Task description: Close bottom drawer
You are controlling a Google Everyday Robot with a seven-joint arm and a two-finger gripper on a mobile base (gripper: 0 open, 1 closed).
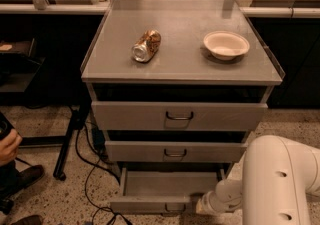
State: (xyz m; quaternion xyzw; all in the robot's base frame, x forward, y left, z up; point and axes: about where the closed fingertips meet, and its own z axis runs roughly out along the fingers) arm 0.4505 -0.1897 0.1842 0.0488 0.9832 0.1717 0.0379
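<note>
The bottom drawer of the grey metal cabinet stands pulled out, tray exposed; its low front panel sits nearest the camera, with the wire handle near the panel's right half. The gripper is at the right end of that front panel, low by the floor, on the white arm entering from lower right; whether it is open or closed cannot be told. Middle drawer and top drawer sit pushed in; a can and a white bowl rest well apart on the cabinet top.
</note>
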